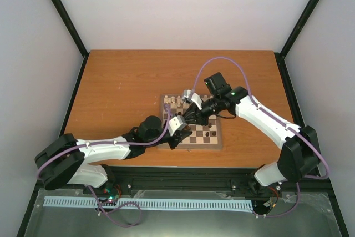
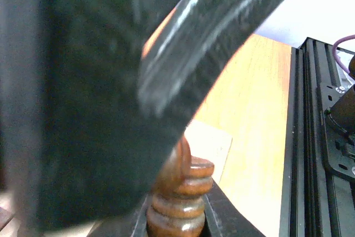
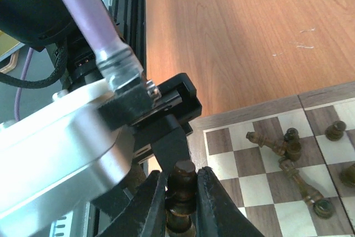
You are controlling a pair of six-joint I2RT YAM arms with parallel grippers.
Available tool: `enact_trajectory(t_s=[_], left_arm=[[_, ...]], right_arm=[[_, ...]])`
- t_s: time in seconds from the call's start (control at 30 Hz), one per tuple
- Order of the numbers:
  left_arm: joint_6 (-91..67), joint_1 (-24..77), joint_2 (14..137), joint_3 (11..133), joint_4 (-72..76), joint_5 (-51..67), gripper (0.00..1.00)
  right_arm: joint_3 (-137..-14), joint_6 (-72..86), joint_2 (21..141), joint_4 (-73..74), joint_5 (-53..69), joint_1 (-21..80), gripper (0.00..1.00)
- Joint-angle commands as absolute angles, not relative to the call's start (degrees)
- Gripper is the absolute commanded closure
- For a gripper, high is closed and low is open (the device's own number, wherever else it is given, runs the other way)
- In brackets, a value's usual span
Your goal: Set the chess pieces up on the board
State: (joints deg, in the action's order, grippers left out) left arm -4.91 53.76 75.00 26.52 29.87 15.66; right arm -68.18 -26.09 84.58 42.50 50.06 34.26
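The board [image 1: 215,144] lies at the table's middle, and both grippers meet over its left part. My right gripper [image 3: 182,195] is shut on the top of a dark brown chess piece [image 3: 183,177]. My left gripper [image 2: 177,217] hugs the same piece [image 2: 180,192] lower down, a finger on each side. In the left wrist view a right finger [image 2: 83,109] fills the left half as a black blur. Two dark pieces [image 3: 267,140] [image 3: 302,184] lie toppled on the board [image 3: 249,117]. Cream pieces [image 1: 175,102] stand along the far edge.
A few dark pieces [image 1: 208,134] stand near the board's front right. Bare orange table [image 1: 122,87] stretches to the left and behind the board. A black rail [image 2: 310,137] runs along the table's near edge. The purple cable [image 1: 227,59] arches over the right arm.
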Motion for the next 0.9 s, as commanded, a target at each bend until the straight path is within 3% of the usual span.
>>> enact_trajectory(t_s=[0.0,0.37,0.67,0.87], left_arm=[[-6.55,54.23,73.16,26.59,29.47,14.04,0.84],[-19.77,53.26,63.61,22.97,12.34,-2.61,0.85],[-27.96,53.09,40.56,18.29,-3.59,-14.33,0.84],[-29.38,52.90,33.34,17.52,-9.20,-17.77,0.84]], right_arm=[[-65.19,-25.77,80.80,36.80,50.28,32.81,0.96],[-51.43,-30.31,79.54,21.48,56.29,31.82,0.96],[-40.90,-31.84,81.12,4.71,54.53,32.08,0.96],[-34.51,-31.03,83.67,-7.55,50.25,32.08,0.97]])
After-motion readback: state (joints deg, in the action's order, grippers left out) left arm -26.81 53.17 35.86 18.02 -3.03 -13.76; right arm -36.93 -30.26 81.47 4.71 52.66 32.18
